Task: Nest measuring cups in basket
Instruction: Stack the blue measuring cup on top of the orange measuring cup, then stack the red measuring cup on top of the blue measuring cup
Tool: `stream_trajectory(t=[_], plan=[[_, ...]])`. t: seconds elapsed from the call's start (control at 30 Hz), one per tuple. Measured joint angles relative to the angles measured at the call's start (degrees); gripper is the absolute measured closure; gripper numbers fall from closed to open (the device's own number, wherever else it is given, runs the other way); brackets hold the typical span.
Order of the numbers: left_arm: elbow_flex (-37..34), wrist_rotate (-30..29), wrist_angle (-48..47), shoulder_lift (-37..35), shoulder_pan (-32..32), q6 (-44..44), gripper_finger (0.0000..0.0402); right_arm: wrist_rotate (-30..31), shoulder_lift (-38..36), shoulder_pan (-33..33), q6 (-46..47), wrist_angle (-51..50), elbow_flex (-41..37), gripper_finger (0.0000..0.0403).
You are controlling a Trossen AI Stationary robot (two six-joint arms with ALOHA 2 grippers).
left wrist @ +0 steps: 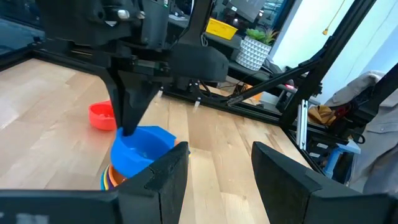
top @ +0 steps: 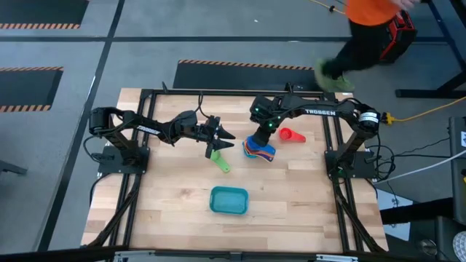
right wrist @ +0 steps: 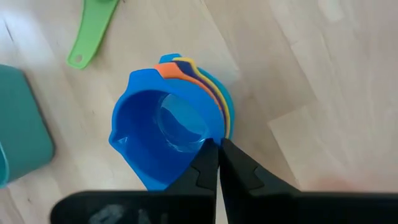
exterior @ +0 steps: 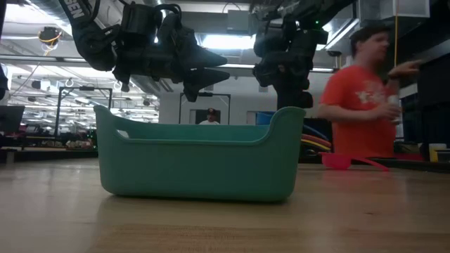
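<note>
A: What is the biggest thing on the wooden table (top: pixel 175 211)?

B: The two dark arms. The left gripper (top: pixel 220 143) hangs above the boards with its fingers (left wrist: pixel 163 180) partly open and nothing between them. The right gripper (top: pixel 261 135) points down at the stack of cups (top: pixel 260 150), its fingers (right wrist: pixel 200 174) pressed together at the stack's rim.

A: Does it hold the stack?

B: The tips are closed right at the edge of the blue cup (right wrist: pixel 160 134), the top one, touching it. Whether the rim is pinched between them cannot be told.

A: And the basket (top: pixel 229 200)?

B: It sits well apart from both claws, nearer the table's front edge, below the gap between them in the high view. No cup shows inside it from above.

A: What lies under the blue cup?

B: Nested cups; orange and yellow handles (right wrist: pixel 186 70) fan out at one side.

A: Any loose cups?

B: The green cup (top: pixel 220 164) lies just beneath the open left claw, its handle trailing toward the basket. The red cup (top: pixel 291 135) lies just beside the right claw, on the side away from the left arm, clear of the stack.

A: Anyone around?

B: A person in an orange shirt (exterior: pixel 358 105) stands beyond the table's far edge
</note>
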Motion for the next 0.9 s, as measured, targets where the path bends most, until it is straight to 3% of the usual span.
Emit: stream_trajectory(t=[0.3, 0.9], plan=[[0.00, 0.01, -0.01, 0.00, 0.00, 0.00, 0.0231, -1.33, 0.00, 0.07, -1.14, -0.73, 0.00, 0.0393], [0.00, 0.01, -0.01, 0.00, 0.00, 0.00, 0.0231, -1.03, -0.05, 0.03, -1.07, -0.73, 0.00, 0.0326]])
